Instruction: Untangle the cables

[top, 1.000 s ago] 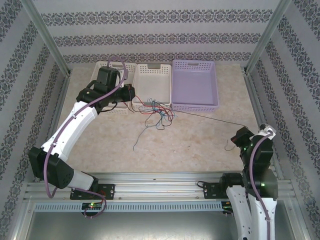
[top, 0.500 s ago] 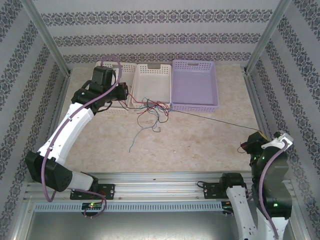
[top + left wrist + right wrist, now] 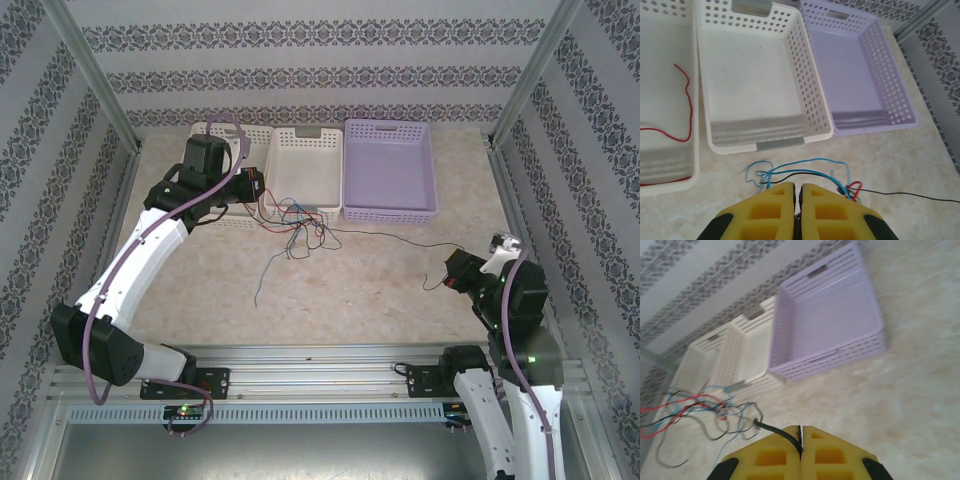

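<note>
— Item: cables [image 3: 300, 222]. Location recorded?
— Tangled on the table [image 3: 380, 290], just near of the middle white basket [image 3: 770, 145], at the left gripper [image 3: 796, 186].
— Pincers?
— Left: pressed together; whether a wire is pinched cannot be told. Right gripper [image 3: 801, 429]: clamped on the black cable [image 3: 771, 430], which is stretched rightward from the tangle.

Overhead camera looks down; both close wrist cameras share lilac basket [image 3: 875, 122].

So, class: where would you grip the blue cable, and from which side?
Probably the blue cable's loose tail, trailing alone from the tangle toward the arms. It lies flat on the table, so come straight down from above, across the strand.
</note>
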Controlling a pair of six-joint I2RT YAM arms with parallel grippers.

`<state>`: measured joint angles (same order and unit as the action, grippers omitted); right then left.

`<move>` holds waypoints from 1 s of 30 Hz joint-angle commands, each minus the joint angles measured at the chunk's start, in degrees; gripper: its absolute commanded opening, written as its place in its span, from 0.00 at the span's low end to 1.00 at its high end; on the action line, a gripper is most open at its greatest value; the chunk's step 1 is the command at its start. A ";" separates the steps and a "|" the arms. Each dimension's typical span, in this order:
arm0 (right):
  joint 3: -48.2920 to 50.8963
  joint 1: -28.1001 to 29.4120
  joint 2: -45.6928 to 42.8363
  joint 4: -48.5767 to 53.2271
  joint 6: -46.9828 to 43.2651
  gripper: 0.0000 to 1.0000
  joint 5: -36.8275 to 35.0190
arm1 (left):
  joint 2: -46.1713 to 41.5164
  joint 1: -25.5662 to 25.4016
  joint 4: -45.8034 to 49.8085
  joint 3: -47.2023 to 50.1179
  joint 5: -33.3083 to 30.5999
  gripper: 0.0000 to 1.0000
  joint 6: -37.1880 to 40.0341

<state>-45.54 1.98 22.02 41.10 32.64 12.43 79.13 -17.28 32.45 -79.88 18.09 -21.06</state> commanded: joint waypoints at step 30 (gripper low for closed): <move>3.97 47.77 43.59 -49.78 -7.80 0.57 -11.00 | -4.06 -2.49 -11.79 4.21 12.24 0.00 -3.12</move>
<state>-39.75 49.43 64.23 -1.54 25.87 3.01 76.53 -19.18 23.88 -76.07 28.91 -23.20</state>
